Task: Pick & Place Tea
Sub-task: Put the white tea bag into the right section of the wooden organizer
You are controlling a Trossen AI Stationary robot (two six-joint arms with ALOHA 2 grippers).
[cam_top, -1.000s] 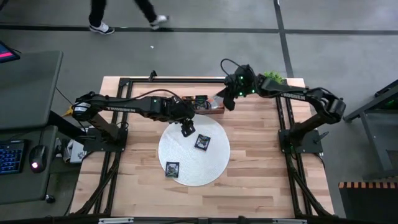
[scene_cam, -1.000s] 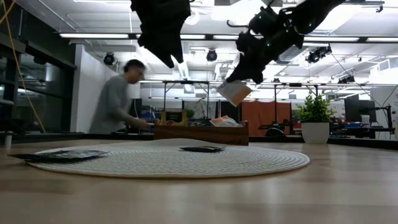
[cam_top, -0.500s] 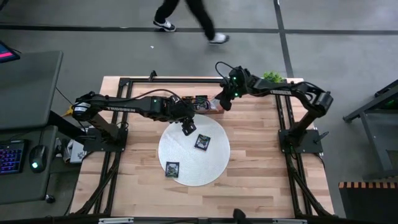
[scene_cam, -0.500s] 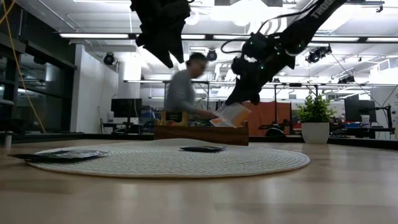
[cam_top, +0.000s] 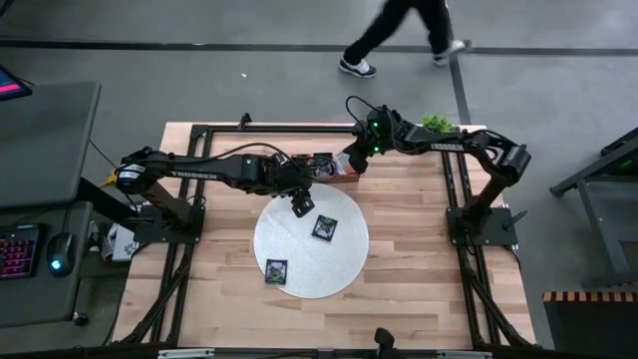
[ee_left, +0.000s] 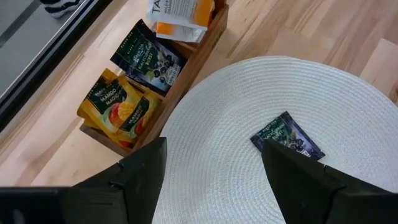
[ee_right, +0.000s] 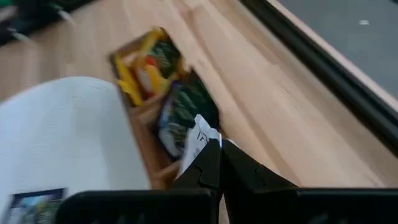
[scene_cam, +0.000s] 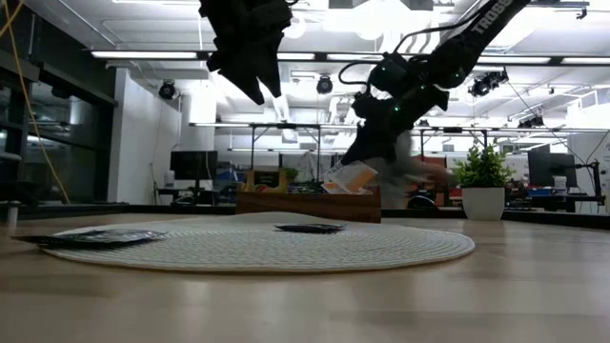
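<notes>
- Wooden three-compartment tray [ee_left: 198, 59] sits at the far edge of the round white mat [cam_top: 311, 244], on the wooden table [cam_top: 419, 259].
- Tray contents, left wrist view: orange mango sachets [ee_left: 118, 106] in one end compartment, dark sachets [ee_left: 149, 61] in the middle one, a white-and-orange sachet [ee_left: 177, 15] at the other end.
- Right gripper [cam_top: 351, 165] is over the tray's right end, fingers pinched shut on that white-and-orange sachet, which is tilted at the end compartment in the low view; whether it touches the tray cannot be told.
- Left gripper [cam_top: 300, 207] hovers over the far part of the mat, fingers [ee_left: 298, 177] spread apart and empty.
- Two dark sachets lie flat on the mat: one [cam_top: 324, 228] just right of the left gripper, one [cam_top: 276, 270] at the near left edge.
- Only the left wrist view shows the compartment labels; only the low view shows the left gripper raised clear of the mat.
- Potted plant [scene_cam: 483, 186] stands at the far right corner.
- A person [cam_top: 399, 35] walks on the floor beyond the table.
</notes>
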